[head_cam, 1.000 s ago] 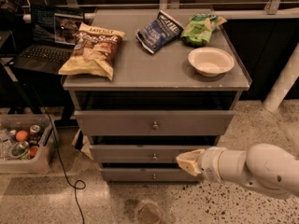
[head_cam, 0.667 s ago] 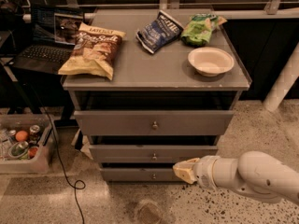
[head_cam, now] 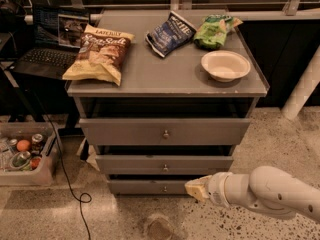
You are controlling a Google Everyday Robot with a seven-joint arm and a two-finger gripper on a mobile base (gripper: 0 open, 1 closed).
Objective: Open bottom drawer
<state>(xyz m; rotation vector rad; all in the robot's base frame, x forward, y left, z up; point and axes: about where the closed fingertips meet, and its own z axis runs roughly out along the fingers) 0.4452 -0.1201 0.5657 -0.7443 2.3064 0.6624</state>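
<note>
Camera view: bottom drawer (head_cam: 135, 186) seen lowest of three, near floor, judged not yet pulled out. Tool (head_cam: 196, 188) positioned just right of its knob (head_cam: 164, 188); grip state cannot be told. Knob grasp and pull still to be done.

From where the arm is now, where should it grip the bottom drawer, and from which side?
Probably the small round knob at the centre of the bottom drawer, from straight in front: its flat face offers nothing else. The gripper hovers beside the knob.
</note>
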